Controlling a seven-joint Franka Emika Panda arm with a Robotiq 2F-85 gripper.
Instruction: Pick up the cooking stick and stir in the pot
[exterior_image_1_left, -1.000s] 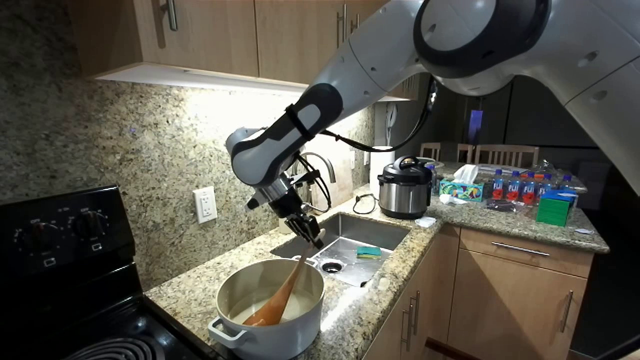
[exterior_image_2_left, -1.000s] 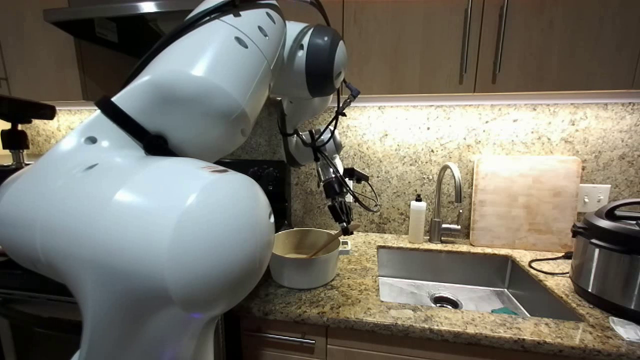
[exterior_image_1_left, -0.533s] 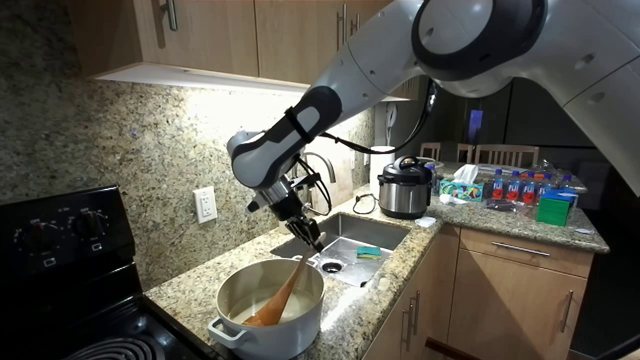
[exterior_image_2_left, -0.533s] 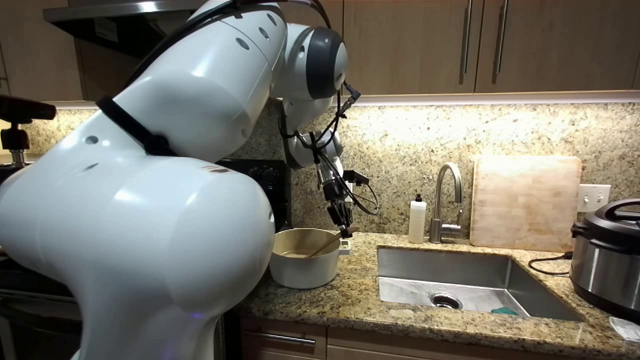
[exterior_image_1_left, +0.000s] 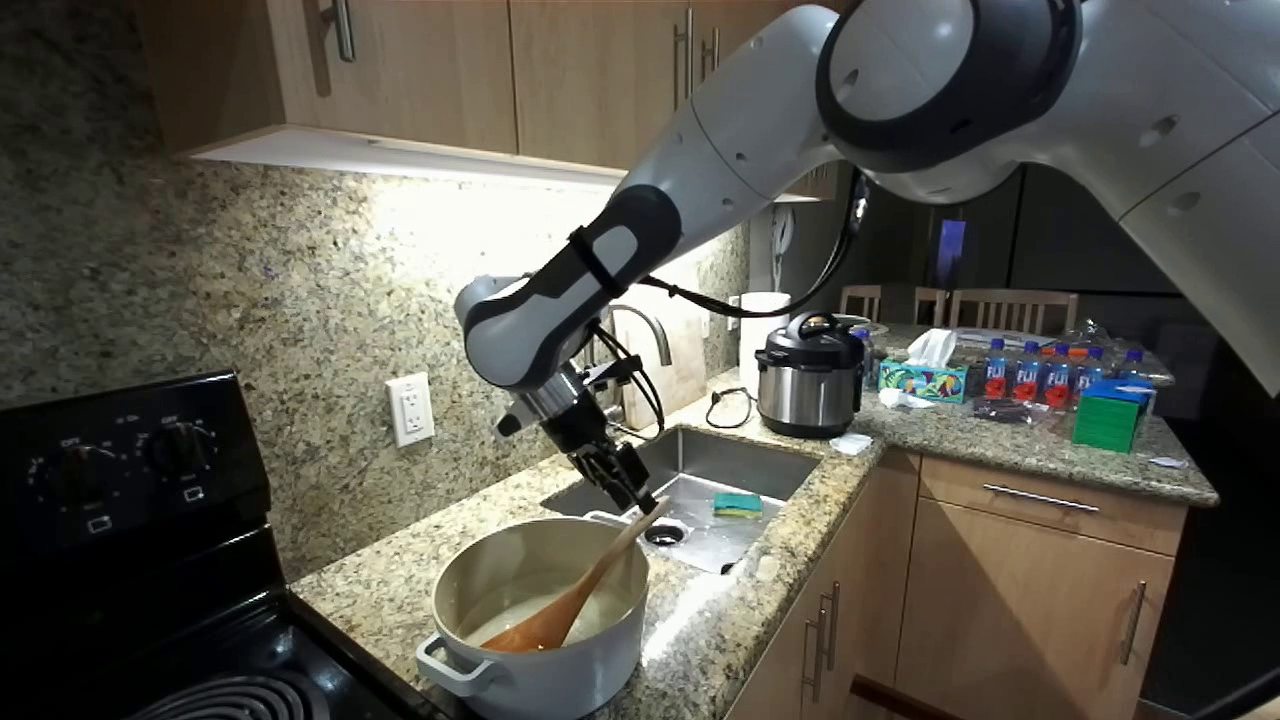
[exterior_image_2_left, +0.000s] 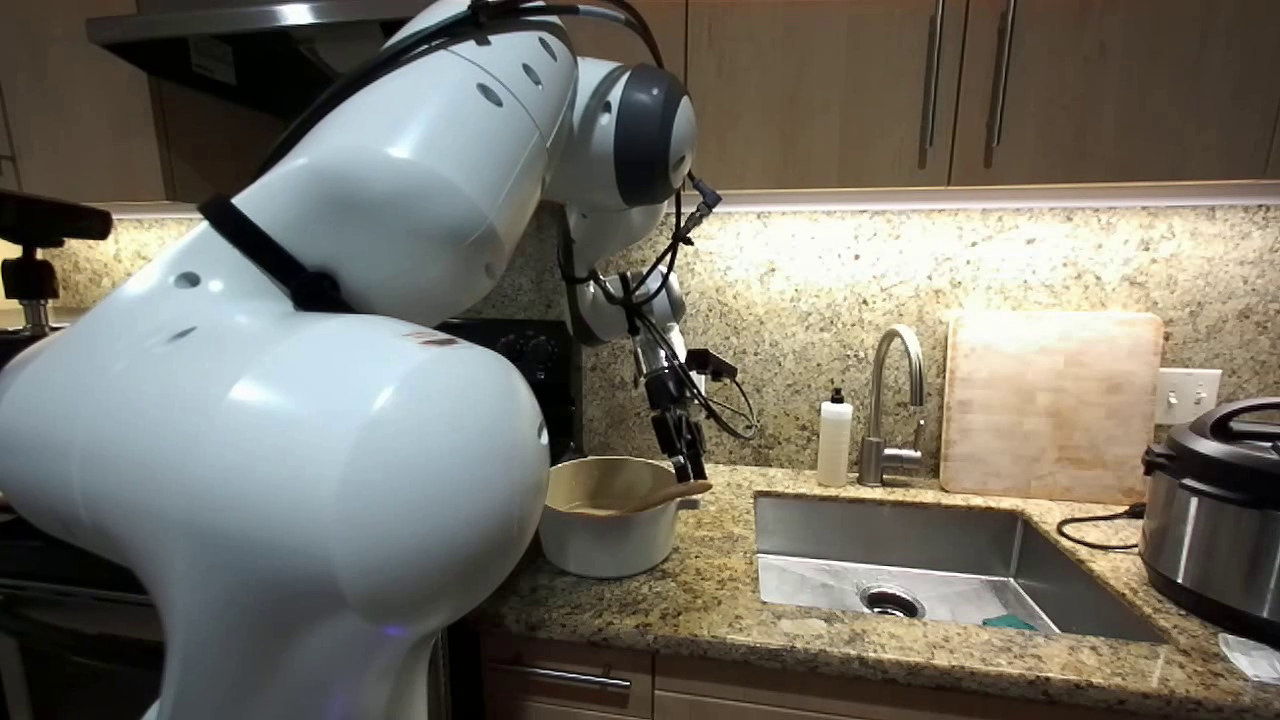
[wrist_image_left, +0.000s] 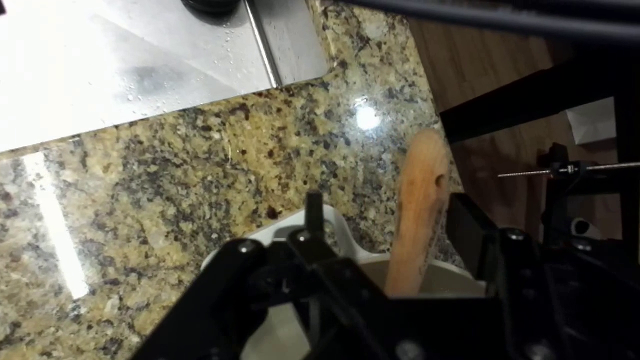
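The cooking stick, a brown wooden spoon (exterior_image_1_left: 592, 582), leans in the pot (exterior_image_1_left: 590, 675). Its broad end is down inside and its handle passes over the rim towards the sink; both also show in an exterior view, the stick (exterior_image_2_left: 665, 496) and the pot (exterior_image_2_left: 607, 545). My gripper (exterior_image_1_left: 640, 505) is at the upper handle, just outside the rim, and also shows in an exterior view (exterior_image_2_left: 692, 474). In the wrist view the gripper (wrist_image_left: 384, 197) is open. The handle (wrist_image_left: 419, 200) lies between the fingers, nearer the right one, with gaps on both sides.
The sink (exterior_image_1_left: 735, 455) with a green sponge (exterior_image_1_left: 737, 504) lies beside the pot. The stove (exterior_image_1_left: 130, 520) is on the pot's opposite side. A soap bottle (exterior_image_2_left: 834, 440), faucet (exterior_image_2_left: 890, 400) and cutting board (exterior_image_2_left: 1052, 405) stand behind the sink. A steel-banded cooker (exterior_image_1_left: 810, 385) stands beyond it.
My gripper has moved slightly down and its fingers have parted from the stick. The handle has dropped lower and swung towards the counter's front, and leans flatter. The pot has not moved.
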